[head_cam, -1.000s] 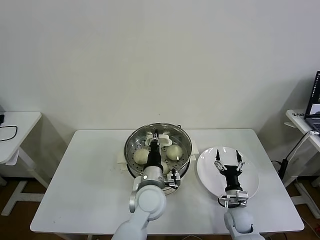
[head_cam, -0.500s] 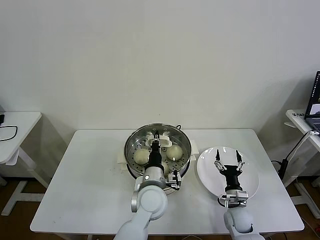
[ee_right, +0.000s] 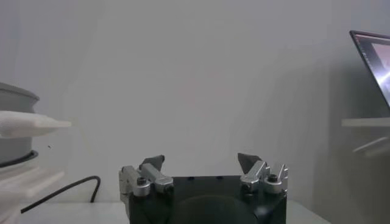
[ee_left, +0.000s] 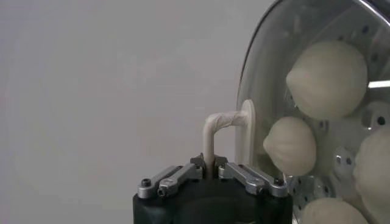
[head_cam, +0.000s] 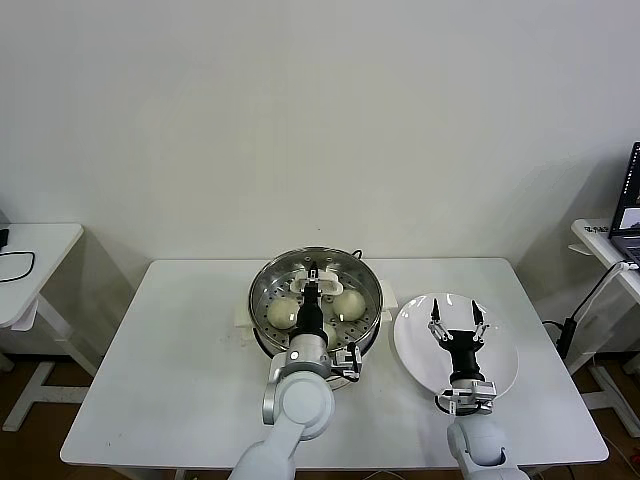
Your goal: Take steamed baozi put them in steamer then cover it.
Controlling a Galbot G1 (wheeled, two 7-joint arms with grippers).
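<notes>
**Lid held over the pot**

I see my left gripper (head_cam: pixel 313 277) clamped on the white handle (ee_left: pixel 218 131) of the glass lid (head_cam: pixel 345 262), which sits over the steel steamer (head_cam: pixel 262 318) at mid-table. Through the glass I count four pale buns (ee_left: pixel 327 78) on the perforated floor. My right gripper (head_cam: pixel 457 324) hangs above the white plate (head_cam: pixel 500 370), fingers spread apart and holding nothing.
</notes>
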